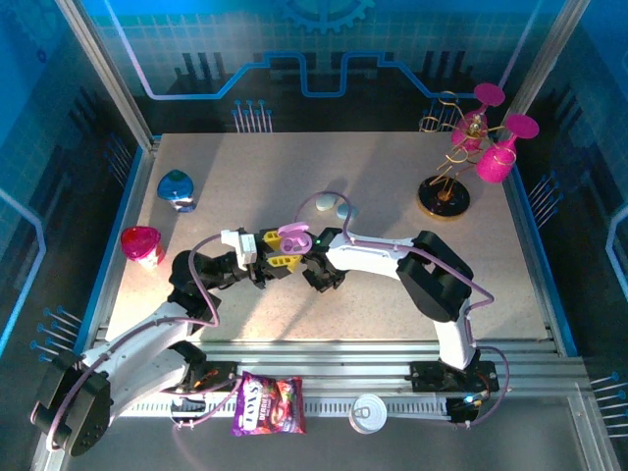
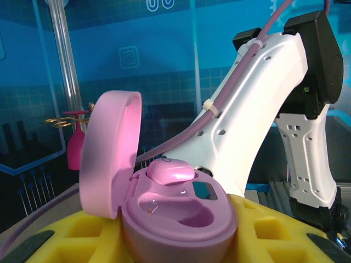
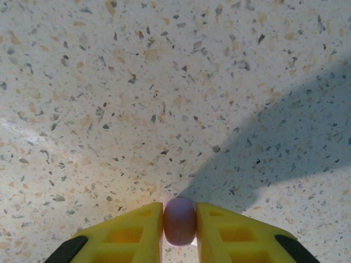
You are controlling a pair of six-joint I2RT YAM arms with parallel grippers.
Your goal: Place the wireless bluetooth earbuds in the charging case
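Since both arms meet over the middle of the speckled worktop (image 1: 392, 285), the job is carried by grip alone; the left gripper (image 1: 279, 251) is clamped on the purple charging case (image 2: 181, 219), its lid tipped open; the case looks like a hard, smooth, light pebble that might slide if squeezed off-centre, so its lower flanks seem the place to hold; one seated earbud (image 2: 170, 171) fills the far socket, while the near socket (image 2: 178, 211) is empty; the right gripper (image 3: 180, 230), nearly closed, pinches the purple earbud (image 3: 180, 220) above the worktop; tiny, rigid and glossy, it would probably twist or squirt free, so a gentle hold across its bulb seems best.
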